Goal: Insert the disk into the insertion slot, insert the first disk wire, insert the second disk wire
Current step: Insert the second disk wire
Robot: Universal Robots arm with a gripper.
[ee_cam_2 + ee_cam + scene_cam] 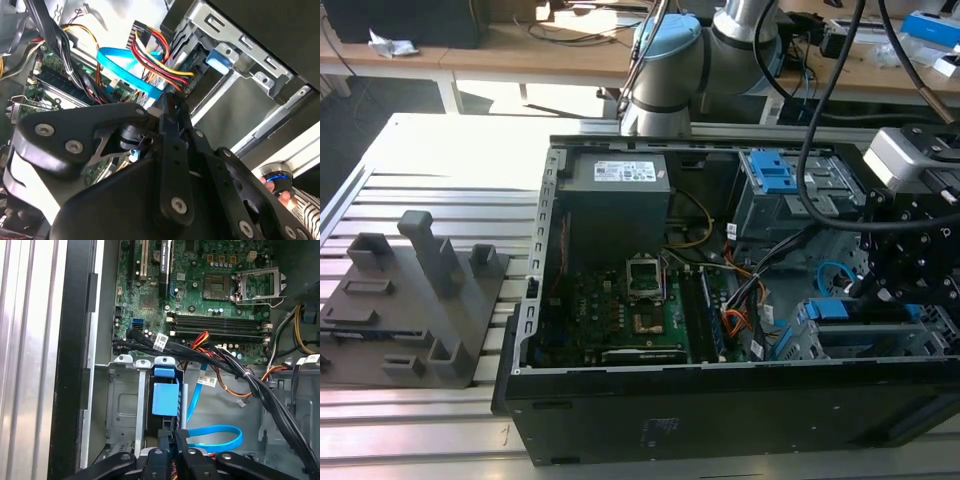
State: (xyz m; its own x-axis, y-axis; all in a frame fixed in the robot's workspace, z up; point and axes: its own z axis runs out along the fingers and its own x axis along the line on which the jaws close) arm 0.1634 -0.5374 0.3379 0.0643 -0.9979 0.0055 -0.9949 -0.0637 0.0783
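Disk (165, 397) — its bright blue plastic carrier facing the first wrist view — is sitting in the insertion slot (120, 405), a silver sheet-metal cage at the case's (720, 400) near corner, toward the exterior view's right. The gripper (172, 440) is hovering just above that cage, its black fingers (172, 125) drawn close together around a dark connector; I cannot tell whether they are gripping it. A flat blue cable (220, 436) is looping beside the cage — the motherboard (210, 295) is lying beyond.
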